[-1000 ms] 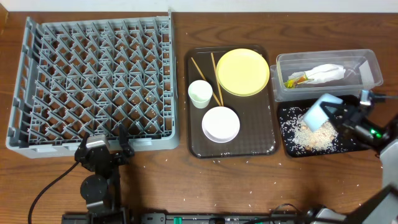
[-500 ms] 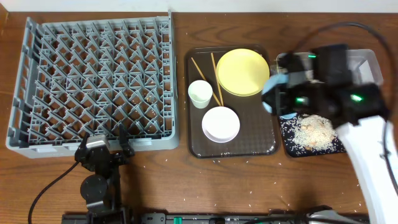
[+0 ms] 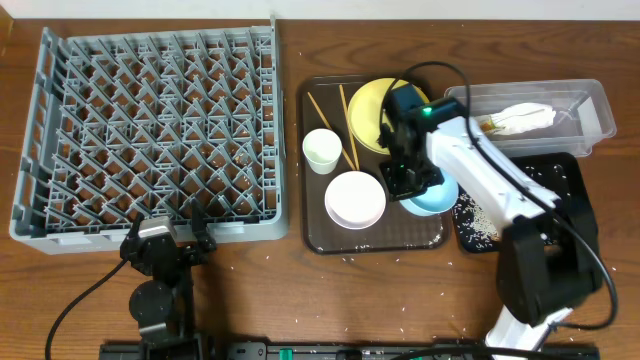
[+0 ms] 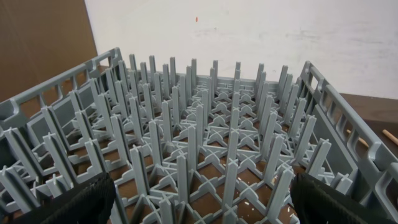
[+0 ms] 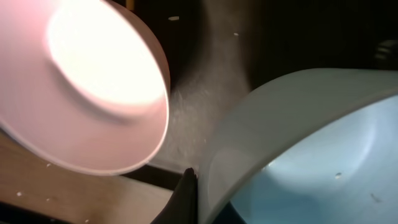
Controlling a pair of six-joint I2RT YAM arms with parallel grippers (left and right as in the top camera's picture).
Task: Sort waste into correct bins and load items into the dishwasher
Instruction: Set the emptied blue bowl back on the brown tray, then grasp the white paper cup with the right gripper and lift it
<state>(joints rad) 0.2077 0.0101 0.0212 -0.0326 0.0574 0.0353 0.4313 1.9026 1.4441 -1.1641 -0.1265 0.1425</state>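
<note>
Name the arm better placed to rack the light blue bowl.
Right. The right gripper is shut on the rim of the light blue bowl above the brown tray; the left gripper sits open and empty at the near edge of the dish rack.

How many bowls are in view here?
2. The white bowl sits at the front of the brown tray; the light blue bowl is at the tray's right edge, held by the right pincer. None seem hidden.

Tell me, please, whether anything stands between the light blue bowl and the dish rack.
The white bowl and white cup, on the serving tray, sit between the light blue bowl and the dish rack.
</note>
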